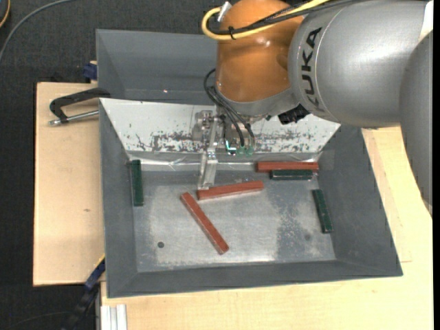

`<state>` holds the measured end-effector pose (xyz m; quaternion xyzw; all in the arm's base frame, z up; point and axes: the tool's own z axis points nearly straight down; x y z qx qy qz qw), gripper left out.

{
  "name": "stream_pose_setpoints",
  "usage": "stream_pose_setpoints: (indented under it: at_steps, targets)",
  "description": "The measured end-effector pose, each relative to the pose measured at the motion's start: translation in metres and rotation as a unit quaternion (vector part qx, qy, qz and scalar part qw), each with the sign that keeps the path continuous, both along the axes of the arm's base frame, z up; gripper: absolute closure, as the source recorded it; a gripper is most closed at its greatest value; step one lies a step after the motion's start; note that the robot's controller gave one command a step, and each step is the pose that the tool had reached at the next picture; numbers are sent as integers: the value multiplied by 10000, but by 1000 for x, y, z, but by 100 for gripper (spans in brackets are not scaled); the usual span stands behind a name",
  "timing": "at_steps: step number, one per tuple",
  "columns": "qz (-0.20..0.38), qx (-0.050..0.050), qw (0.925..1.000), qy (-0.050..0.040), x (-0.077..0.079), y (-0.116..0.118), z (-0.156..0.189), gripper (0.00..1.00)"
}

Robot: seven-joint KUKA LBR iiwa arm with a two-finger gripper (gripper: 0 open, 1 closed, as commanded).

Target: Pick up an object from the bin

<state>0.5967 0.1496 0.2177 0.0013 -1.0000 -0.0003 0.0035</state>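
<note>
Since the gripper (207, 176), open or closed I cannot tell, sits at the left end of the red bar (234, 190) mid-bin, an off-centre pinch could let it swing and drop into the grey bin (357, 205) beside the slanted red bar (204, 223) and scattered dark green bars (137, 182).

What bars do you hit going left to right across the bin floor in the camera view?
dark green bar by the left wall → diagonal red bar → red bar at the back right → dark green bar by the right wall
</note>
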Motion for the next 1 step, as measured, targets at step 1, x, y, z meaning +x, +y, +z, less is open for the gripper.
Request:
stream_pose_setpoints:
  at_steps: [1]
  targets:
    - [2319, 15, 9727, -59, -34, -26, -146, 0]
